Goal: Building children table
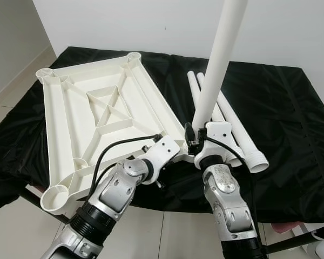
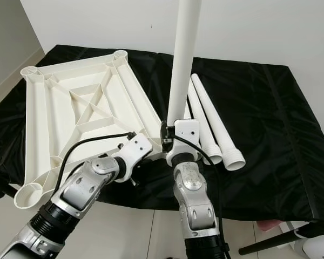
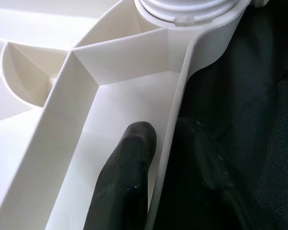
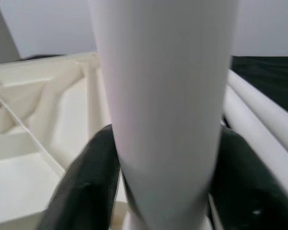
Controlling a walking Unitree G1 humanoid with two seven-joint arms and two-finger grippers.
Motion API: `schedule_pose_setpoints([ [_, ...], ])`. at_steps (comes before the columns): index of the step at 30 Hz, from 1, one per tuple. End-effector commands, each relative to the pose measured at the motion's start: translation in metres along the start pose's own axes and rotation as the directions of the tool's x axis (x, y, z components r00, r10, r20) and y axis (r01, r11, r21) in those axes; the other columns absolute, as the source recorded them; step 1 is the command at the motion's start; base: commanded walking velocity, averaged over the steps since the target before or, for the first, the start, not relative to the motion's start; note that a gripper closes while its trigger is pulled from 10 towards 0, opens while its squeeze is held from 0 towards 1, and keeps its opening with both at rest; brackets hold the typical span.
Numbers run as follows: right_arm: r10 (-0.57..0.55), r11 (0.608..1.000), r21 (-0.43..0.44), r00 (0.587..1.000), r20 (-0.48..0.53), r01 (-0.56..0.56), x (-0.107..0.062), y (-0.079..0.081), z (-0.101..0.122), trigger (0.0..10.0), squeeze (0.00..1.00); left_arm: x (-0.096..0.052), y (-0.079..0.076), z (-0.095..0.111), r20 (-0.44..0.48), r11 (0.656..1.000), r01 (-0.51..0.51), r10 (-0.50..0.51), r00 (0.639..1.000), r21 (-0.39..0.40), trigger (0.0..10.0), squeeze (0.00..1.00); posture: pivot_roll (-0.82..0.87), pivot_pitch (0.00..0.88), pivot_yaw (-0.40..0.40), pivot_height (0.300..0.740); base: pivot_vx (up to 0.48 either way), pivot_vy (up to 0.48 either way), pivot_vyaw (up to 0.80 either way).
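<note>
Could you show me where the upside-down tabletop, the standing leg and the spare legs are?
Tabletop (image 1: 70, 116): left eye view, on its ribbed underside.
Upright leg (image 1: 220, 54): left eye view, mid-shaft, above the right hand.
Spare legs (image 2: 218, 129): right eye view, on one leg lying on the black cloth.

**Four views: two from the head, two from the wrists**

The left eye and right eye views look forward and down from the head, over both silver arms onto the black-draped tabletop (image 1: 281, 108). They share nearly the whole scene, set slightly sideways from each other: the upturned white table frame (image 1: 97, 116), the upright leg (image 1: 218, 65) and the spare legs (image 2: 213, 121) lying beside it.

The left wrist view sits very close, looking along the left end effector (image 3: 149, 172) at the frame's rim and a corner socket (image 3: 192, 12).

The right wrist view looks along the right end effector (image 4: 165, 172), close up against the upright leg, with the frame and spare legs behind, as in the head views.
</note>
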State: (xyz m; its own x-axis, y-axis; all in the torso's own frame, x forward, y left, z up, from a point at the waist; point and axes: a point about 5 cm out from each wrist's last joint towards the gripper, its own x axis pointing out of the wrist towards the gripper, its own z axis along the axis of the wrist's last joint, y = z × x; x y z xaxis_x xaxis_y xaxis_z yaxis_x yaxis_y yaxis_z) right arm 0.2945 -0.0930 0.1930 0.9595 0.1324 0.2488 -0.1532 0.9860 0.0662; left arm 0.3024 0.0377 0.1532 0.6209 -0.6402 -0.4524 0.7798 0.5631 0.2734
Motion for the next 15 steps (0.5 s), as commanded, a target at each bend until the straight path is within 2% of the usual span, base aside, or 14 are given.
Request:
schedule_pose_setpoints([
  [1, 0.023, 0.998, 0.065, 1.0, 0.013, -0.024, -0.006, 0.008, -0.002, 10.0, 1.0, 0.008, -0.017, -0.019, -0.082, 0.996, 0.081, -0.084, 0.993, -0.032, 10.0, 0.0, -0.09, 0.135, 0.026, 0.74, 0.0, 0.0, 0.0],
  [6, 0.03, 0.998, 0.058, 0.999, 0.014, -0.031, -0.006, 0.007, -0.002, 10.0, 1.0, 0.008, -0.016, -0.019, -0.082, 0.996, 0.08, -0.082, 0.993, -0.031, 10.0, 0.0, -0.09, 0.136, 0.025, 0.74, 0.0, 0.0, 0.0],
  [11, 0.045, 0.997, 0.056, 0.999, 0.008, -0.045, -0.008, -0.007, -0.004, 10.0, 1.0, 0.008, -0.015, -0.019, -0.082, 0.997, 0.073, -0.076, 0.994, -0.031, 10.0, 0.0, -0.1, 0.135, 0.024, 0.74, 0.0, 0.0, 0.0],
  [13, 0.068, 0.997, 0.03, 0.998, -0.001, -0.068, -0.009, -0.014, -0.006, 10.0, 1.0, 0.008, -0.015, -0.019, -0.082, 0.997, 0.074, -0.076, 0.994, -0.031, 10.0, 0.0, -0.1, 0.134, 0.024, 0.74, 0.0, 0.0, 0.0],
  [15, 0.068, 0.997, 0.03, 0.998, -0.001, -0.068, -0.009, -0.014, -0.006, 10.0, 1.0, 0.008, -0.015, -0.019, -0.082, 0.997, 0.074, -0.076, 0.994, -0.031, 10.0, 0.0, -0.1, 0.134, 0.024, 0.74, 0.0, 0.0, 0.0],
])
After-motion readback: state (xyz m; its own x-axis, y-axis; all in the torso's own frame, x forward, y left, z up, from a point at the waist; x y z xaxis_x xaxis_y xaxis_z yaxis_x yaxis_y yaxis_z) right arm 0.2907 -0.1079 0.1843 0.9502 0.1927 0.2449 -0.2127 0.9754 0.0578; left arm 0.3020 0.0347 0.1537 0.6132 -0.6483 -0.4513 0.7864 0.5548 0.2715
